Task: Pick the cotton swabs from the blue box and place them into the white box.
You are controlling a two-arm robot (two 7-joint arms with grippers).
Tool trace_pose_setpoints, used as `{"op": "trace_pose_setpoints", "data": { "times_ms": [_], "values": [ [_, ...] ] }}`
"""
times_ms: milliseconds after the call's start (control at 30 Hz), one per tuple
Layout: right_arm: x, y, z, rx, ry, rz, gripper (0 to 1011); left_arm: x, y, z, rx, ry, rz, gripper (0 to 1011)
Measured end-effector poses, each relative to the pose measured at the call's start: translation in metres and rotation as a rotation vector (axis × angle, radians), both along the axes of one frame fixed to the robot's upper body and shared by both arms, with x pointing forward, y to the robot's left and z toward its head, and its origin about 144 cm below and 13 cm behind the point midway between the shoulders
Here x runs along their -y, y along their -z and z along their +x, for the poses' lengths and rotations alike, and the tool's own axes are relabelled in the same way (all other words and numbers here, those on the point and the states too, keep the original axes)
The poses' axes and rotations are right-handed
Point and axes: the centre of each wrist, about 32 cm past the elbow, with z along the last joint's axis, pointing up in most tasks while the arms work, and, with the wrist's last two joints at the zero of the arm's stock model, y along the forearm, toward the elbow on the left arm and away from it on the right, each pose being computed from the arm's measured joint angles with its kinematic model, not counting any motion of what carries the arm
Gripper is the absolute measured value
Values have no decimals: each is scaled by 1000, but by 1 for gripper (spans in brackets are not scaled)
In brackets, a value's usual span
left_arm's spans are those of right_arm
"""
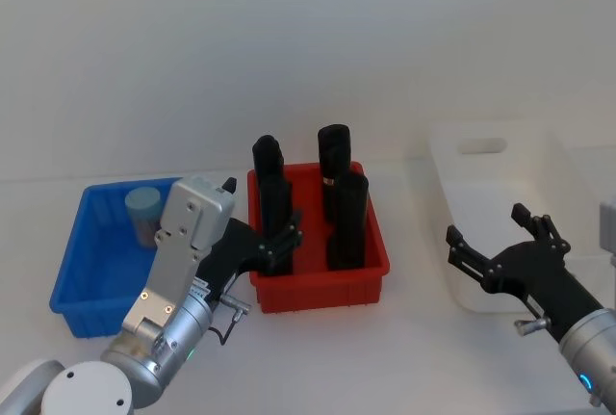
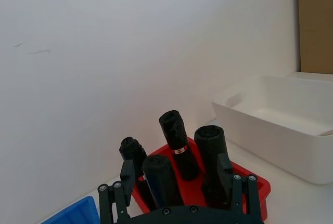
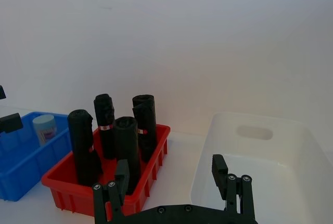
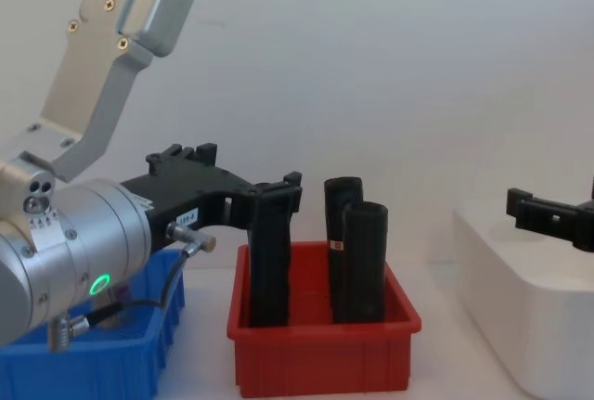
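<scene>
Cotton swabs (image 1: 144,211) stand unpicked at the blue box's (image 1: 82,280) twelve-o'clock end, so the left gripper (image 1: 287,240), fingers spread at the red bin's (image 1: 318,295) nine-o'clock edge, likely must swing toward nine, while the right gripper (image 1: 486,226), also spread, hovers by the white box (image 1: 481,145).

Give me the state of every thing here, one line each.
cotton swabs: one jar, lid on, upright in the blue box.
blue box: holds that jar.
white box: nothing seen inside.
red bin: holds four black cylinders.
black cylinders: standing upright.
left pincer: open, empty, by the red bin.
right pincer: open, empty, at the white box's near end.
</scene>
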Motion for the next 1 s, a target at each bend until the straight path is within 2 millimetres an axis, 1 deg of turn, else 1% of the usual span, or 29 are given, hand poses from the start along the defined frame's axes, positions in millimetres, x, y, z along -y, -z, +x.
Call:
{"op": "trace_pose_setpoints", "data": {
  "times_ms": [733,900,1000],
  "values": [
    [0,0,0,1,1,0,1002,0,0,0,2,-4,-2,1004],
    [-1,0,4,0,0,-3,1002,0,0,0,1,-4,-2,1004],
    [-2,1,11,-6,-4,-10,1002,0,0,0,1,-4,-2,1004]
  ]
}}
